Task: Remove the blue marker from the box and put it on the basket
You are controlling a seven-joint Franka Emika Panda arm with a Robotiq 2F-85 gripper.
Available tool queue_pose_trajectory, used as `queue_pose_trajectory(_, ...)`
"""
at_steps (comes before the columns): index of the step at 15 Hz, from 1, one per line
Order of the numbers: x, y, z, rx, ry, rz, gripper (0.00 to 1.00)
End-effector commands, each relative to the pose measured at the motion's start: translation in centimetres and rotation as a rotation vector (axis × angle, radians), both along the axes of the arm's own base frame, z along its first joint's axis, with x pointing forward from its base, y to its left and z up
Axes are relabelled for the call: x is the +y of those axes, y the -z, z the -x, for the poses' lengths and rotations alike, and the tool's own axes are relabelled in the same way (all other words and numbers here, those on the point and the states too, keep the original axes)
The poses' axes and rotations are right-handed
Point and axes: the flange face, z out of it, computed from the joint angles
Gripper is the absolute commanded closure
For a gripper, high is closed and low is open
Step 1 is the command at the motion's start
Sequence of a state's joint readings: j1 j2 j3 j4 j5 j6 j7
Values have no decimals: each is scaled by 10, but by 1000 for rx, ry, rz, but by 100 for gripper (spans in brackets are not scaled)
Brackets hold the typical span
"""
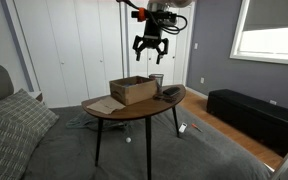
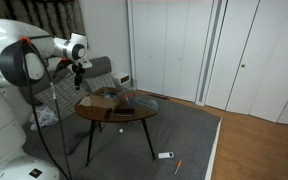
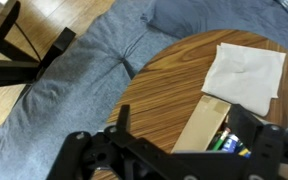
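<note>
Gripper (image 1: 150, 50): fingers (image 3: 122, 120) spread wide with nothing between them, hanging in the air well above the table.
Markers (image 3: 227, 145): coloured ends showing in the box's open top, below the fingers and nearer one of them. The blue one shows beside a green one.
Box (image 1: 132, 90): open cardboard, below the fingers and a little to one side, well apart from them.
Basket (image 1: 170, 93): dark and low, just beside the box, below the fingers.
Paper (image 3: 244, 75): white sheet lying flat, beyond the box from the fingers.
Table (image 1: 134, 112): round wooden top under everything.
Grey bedding (image 3: 74, 90): farthest below, past the table's edge.
</note>
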State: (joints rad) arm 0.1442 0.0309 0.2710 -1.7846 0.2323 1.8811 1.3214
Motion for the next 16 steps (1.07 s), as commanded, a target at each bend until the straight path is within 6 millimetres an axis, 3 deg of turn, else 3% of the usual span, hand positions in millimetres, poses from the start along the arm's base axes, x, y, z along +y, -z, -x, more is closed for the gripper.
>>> queue_pose_trajectory(1, 18, -7, -44, -7, 185, -70, 0)
queue_pose_trajectory(5, 22, -6, -82, -97, 372, -134, 0)
queue_pose_trajectory(6, 15, -4, -65, -67, 290, -103, 0)
queue_pose_trajectory(8, 17, 0, -77, -82, 335, -123, 0)
queue_pose_trajectory(14, 19, -2, -80, -86, 347, -131, 0)
queue_pose_trajectory(16, 16, 4, -90, -80, 362, -131, 0)
